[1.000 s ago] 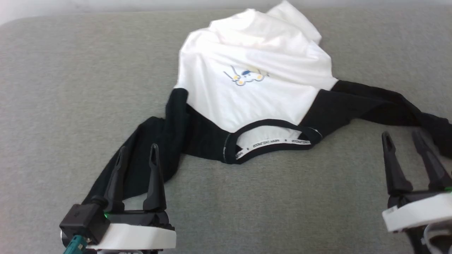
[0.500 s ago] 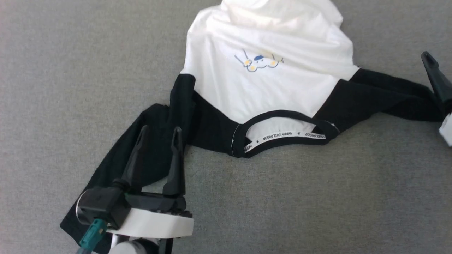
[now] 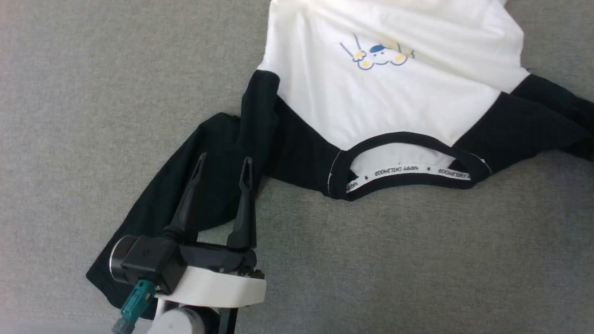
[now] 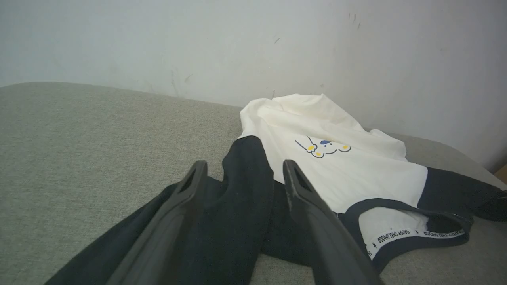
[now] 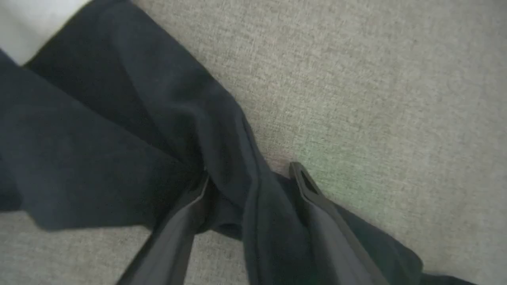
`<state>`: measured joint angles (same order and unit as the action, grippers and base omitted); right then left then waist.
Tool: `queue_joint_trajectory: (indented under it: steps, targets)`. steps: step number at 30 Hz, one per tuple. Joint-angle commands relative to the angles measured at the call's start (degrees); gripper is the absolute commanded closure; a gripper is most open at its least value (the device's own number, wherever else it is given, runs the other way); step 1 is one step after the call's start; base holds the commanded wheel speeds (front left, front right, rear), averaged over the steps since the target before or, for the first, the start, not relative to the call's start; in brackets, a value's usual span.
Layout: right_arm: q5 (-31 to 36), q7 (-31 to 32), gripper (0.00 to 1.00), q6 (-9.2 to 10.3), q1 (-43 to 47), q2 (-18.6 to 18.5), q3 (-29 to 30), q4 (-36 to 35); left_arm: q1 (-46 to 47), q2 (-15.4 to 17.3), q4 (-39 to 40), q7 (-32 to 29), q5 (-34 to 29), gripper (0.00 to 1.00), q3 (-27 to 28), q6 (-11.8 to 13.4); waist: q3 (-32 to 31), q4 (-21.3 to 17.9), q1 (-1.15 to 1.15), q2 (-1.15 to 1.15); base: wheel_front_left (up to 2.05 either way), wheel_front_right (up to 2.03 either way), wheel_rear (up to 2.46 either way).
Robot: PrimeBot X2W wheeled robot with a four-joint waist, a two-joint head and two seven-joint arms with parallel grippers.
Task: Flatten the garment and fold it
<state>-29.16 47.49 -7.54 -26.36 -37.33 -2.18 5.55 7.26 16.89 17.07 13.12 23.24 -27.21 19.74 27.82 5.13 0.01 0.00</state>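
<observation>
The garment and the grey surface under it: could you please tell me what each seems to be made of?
The garment looks like a soft, matte knit, probably cotton jersey: it drapes in loose folds and creases. The grey surface looks like matte woven upholstery cloth, with a fine flecked weave showing; what lies beneath cannot be told.

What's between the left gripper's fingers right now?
Nothing; the garment's black sleeve lies below and beyond the open fingers of the left gripper. The left wrist view shows it plainly.

The rumpled garment (image 3: 394, 93) lies on a grey fabric surface (image 3: 417, 260)
</observation>
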Motion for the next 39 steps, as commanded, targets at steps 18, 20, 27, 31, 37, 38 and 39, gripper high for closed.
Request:
queue_joint_trajectory:
  steps: [18, 20, 27, 31, 37, 38, 39]
  targets:
    - [1.8, 0.6, 1.0, 0.05, -1.0, -15.0, 7.8, -2.6, 1.4, -1.3, 0.7, 0.4, -0.4, 0.0, -1.6, 0.1, 2.1, 3.2, -0.01, 0.0, 0.0, 0.0, 0.0]
    - [1.9, 0.1, 1.0, 0.05, -0.5, -18.5, 8.2, -1.4, 1.5, -1.6, 0.6, 0.4, -0.3, 0.0, -1.9, -0.1, 2.8, 4.0, -0.01, 0.0, 0.0, 0.0, 0.0]
    - [4.2, -5.0, 1.0, 0.05, 0.9, -20.0, 5.7, 3.2, 2.4, -2.5, -0.3, 0.7, -0.1, 0.0, -2.9, -0.9, 4.2, 6.1, -0.01, 0.0, 0.0, 0.0, 0.0]
    - [5.0, -7.5, 0.82, 0.05, 0.1, -18.2, 2.8, 5.8, 3.2, -2.4, -0.8, 0.3, -0.3, 0.0, -3.3, -1.3, 4.1, 6.1, -0.01, 0.0, 0.0, 0.0, 0.0]
    - [5.8, -12.1, 0.0, 0.05, -2.4, -16.3, -0.2, 8.7, 3.2, -1.5, -1.1, -0.3, -0.2, 0.0, -3.2, -1.4, 0.8, 4.1, -0.01, 0.0, 0.0, 0.0, 0.0]
    - [5.6, -13.0, 0.0, 0.05, -2.8, -15.9, -0.3, 8.8, 3.1, -1.3, -1.2, -0.4, -0.1, 0.0, -3.1, -1.4, 0.0, 3.7, -0.01, 0.0, 0.0, 0.0, 0.0]
    - [5.2, -14.0, 0.0, 0.05, -3.2, -15.2, 0.1, 8.8, 2.9, -1.1, -1.3, -0.5, 0.0, 0.0, -3.0, -1.4, -1.0, 3.3, -0.01, 0.0, 0.0, 0.0, 0.0]
